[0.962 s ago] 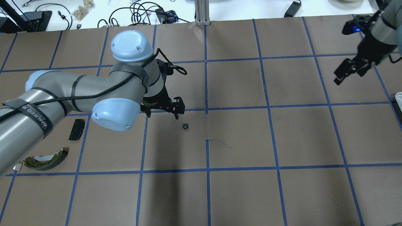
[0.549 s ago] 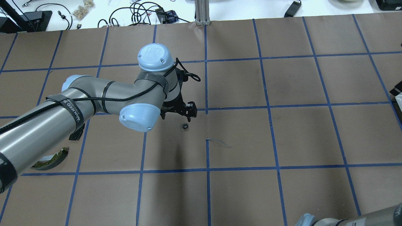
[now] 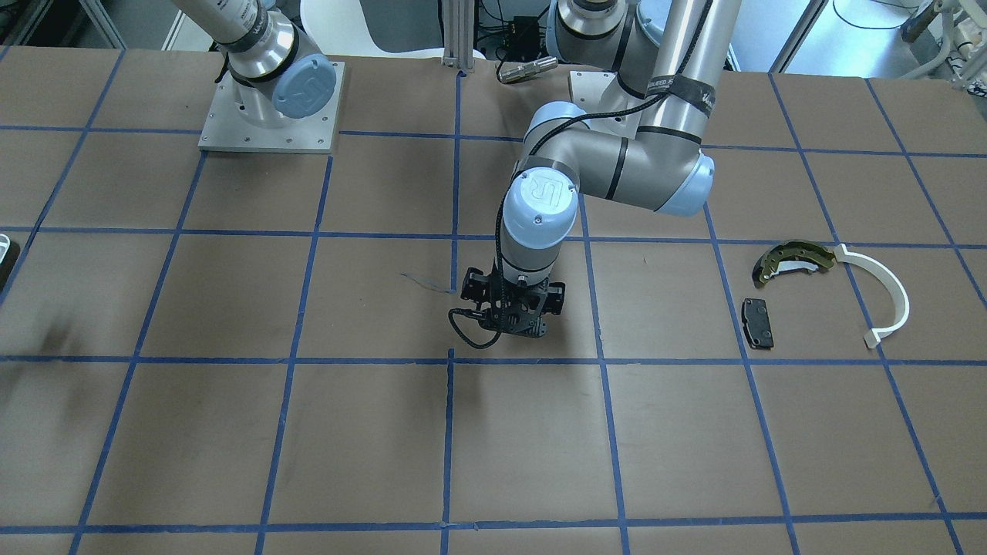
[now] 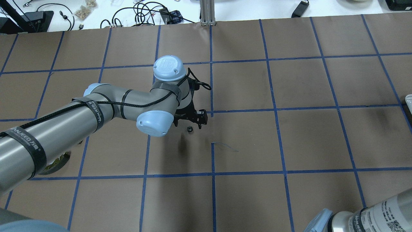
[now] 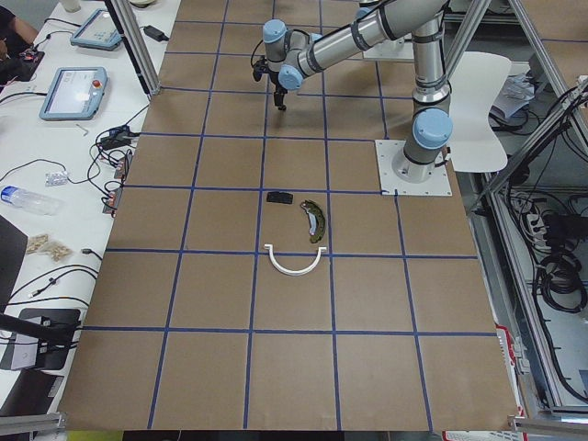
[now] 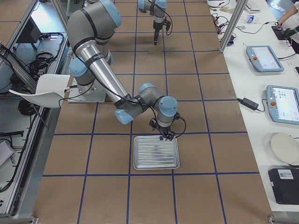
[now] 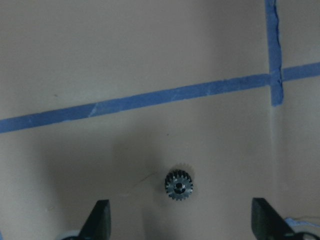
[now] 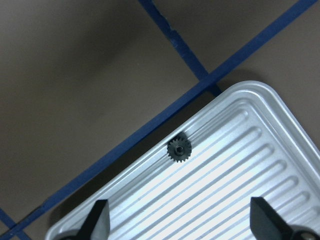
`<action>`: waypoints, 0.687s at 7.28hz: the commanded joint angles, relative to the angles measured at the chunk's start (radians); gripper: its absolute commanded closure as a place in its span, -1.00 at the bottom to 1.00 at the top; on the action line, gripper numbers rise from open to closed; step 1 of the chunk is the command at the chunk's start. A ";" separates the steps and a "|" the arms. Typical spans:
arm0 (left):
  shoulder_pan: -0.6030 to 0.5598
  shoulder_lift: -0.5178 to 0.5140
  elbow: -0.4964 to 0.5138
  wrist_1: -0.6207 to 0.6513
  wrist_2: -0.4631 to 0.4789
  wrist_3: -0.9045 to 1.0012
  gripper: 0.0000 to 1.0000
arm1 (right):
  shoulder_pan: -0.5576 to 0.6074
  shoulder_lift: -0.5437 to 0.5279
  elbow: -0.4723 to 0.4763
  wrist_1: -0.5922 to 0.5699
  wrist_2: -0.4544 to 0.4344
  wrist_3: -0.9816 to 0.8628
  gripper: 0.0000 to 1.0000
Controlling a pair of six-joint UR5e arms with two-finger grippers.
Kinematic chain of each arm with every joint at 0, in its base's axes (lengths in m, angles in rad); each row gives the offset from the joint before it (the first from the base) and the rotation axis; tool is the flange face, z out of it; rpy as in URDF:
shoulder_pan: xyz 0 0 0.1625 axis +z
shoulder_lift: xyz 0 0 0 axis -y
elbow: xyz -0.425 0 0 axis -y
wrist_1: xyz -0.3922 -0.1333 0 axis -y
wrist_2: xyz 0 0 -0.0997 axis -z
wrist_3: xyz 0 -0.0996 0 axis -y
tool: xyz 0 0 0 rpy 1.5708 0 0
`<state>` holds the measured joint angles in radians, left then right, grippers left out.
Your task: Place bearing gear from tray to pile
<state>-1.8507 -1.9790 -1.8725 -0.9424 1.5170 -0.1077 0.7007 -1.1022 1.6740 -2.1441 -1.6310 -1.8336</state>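
Left gripper [image 7: 182,227], fingers [image 7: 101,220] spread, hovers astride a small black gear [image 7: 178,184] on bare brown paper [image 7: 150,50], lower centre. I'd say the pick is next: drop and close, room all round. Right gripper [image 8: 180,227], also spread, hangs over a second gear [image 8: 179,150] hard against the tray [image 6: 156,167] rim. The pile [image 3: 794,258] lies well apart.

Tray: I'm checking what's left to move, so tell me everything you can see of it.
The tray is a shallow, silvery, metal-looking rectangle with rounded corners, a raised rim and parallel ribs along its floor. It lies flat on the brown table. One small black gear lies inside, by the rim near a corner. A blue tape line runs just outside that corner. The open right gripper hovers above that corner, touching nothing.
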 commanded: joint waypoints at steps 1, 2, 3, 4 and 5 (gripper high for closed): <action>-0.007 -0.018 0.000 0.002 -0.001 0.000 -0.48 | -0.004 0.053 0.003 -0.071 0.003 -0.259 -1.00; -0.005 -0.023 0.001 0.004 0.000 0.002 -0.34 | -0.004 0.067 0.003 -0.089 0.003 -0.269 -1.00; -0.005 -0.030 0.003 0.004 0.000 0.003 -0.33 | -0.003 0.065 0.003 -0.088 0.031 -0.289 -1.00; -0.005 -0.041 0.006 0.005 0.002 0.002 -0.33 | -0.004 0.071 0.003 -0.097 0.086 -0.338 -1.00; -0.005 -0.049 0.007 0.019 0.003 0.005 -0.33 | -0.004 0.071 0.001 -0.096 0.088 -0.331 -0.97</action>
<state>-1.8561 -2.0171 -1.8678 -0.9348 1.5185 -0.1049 0.6969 -1.0336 1.6764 -2.2364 -1.5670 -2.1481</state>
